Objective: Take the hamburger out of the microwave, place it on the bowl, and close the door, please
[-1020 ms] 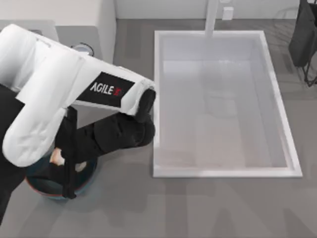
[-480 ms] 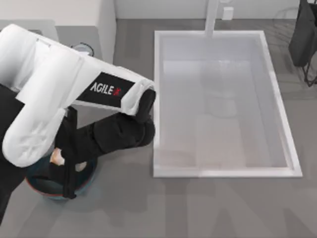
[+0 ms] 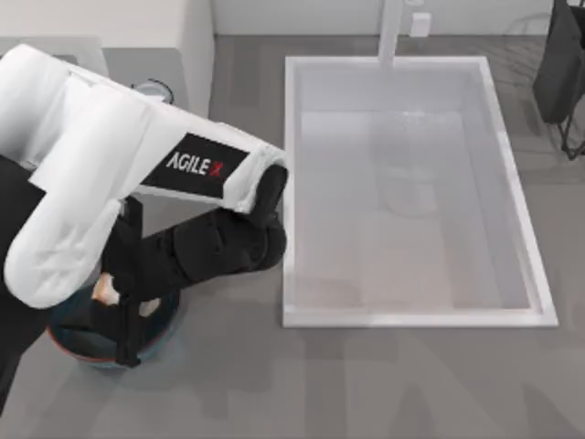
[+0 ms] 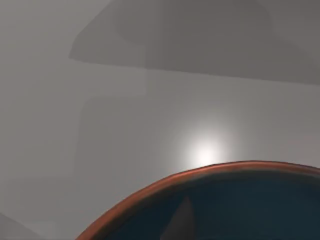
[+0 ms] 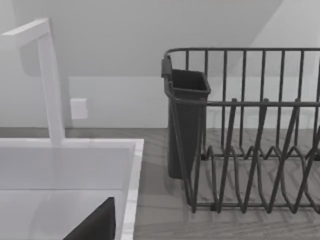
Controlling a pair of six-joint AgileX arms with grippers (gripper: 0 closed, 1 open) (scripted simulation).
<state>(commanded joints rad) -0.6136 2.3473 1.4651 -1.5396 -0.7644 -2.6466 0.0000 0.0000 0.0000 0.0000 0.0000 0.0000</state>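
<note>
From the top view, my left arm (image 3: 137,174) reaches down over the bowl (image 3: 160,340) at the table's near left corner. The hamburger (image 3: 107,291) peeks out as a small cream and orange lump above the bowl, right by the black left gripper (image 3: 123,306). The arm hides the fingers, so it may be holding the hamburger, but I cannot tell. The microwave (image 3: 196,46) sits at the far left. A big white sink (image 3: 416,318) lies to the right. My right arm (image 3: 562,69) is out of this view.

In the left wrist view, the bowl's reddish rim (image 4: 165,186) curves over grey table (image 4: 100,125).

In the right wrist view, there is a tall white faucet (image 5: 50,85), the sink's edge and a dark dish rack (image 5: 240,150).
</note>
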